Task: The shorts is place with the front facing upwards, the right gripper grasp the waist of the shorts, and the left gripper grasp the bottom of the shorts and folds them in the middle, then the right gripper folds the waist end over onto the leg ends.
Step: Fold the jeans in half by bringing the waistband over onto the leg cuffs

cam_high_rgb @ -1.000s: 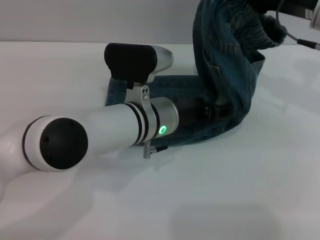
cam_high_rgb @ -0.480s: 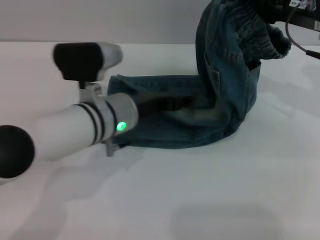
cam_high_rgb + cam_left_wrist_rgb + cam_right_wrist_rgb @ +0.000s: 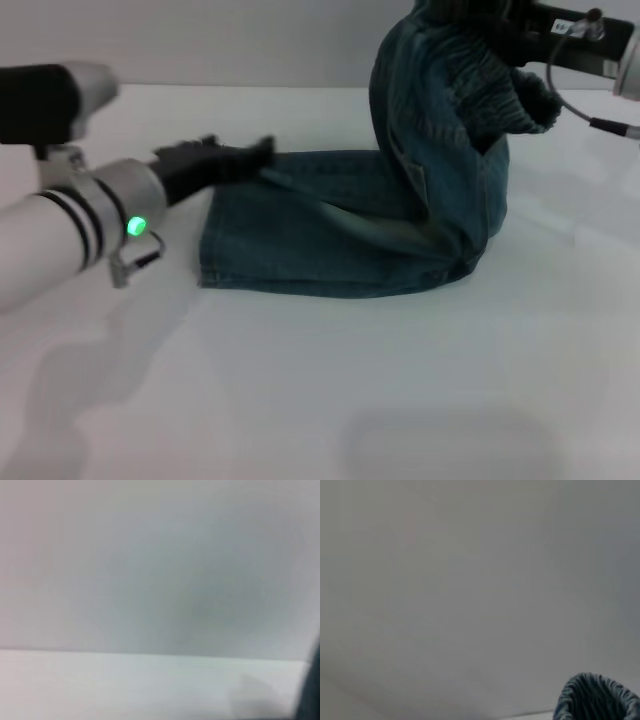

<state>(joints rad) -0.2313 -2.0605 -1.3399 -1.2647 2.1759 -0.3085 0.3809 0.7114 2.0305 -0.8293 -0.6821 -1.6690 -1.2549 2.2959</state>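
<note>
The blue-green denim shorts (image 3: 340,230) lie folded lengthwise on the white table (image 3: 400,390). Their leg ends (image 3: 215,245) lie flat at the left. The ruffled waist (image 3: 490,70) is lifted high at the back right and hangs from my right gripper (image 3: 515,20), which is shut on it. The cloth drapes down from there to a bend near the table. The right wrist view shows a bit of the waist (image 3: 595,700). My left gripper (image 3: 250,155) hovers at the far corner of the leg ends, holding no cloth.
A pale wall stands behind the table. The right arm's thin grey cable (image 3: 570,90) loops beside the lifted waist. The left arm (image 3: 70,220) reaches in low from the left edge. Bare table lies in front of the shorts.
My left arm has drawn back to the left off the shorts, uncovering the leg ends. The right gripper has carried the raised waist a little to the left.
</note>
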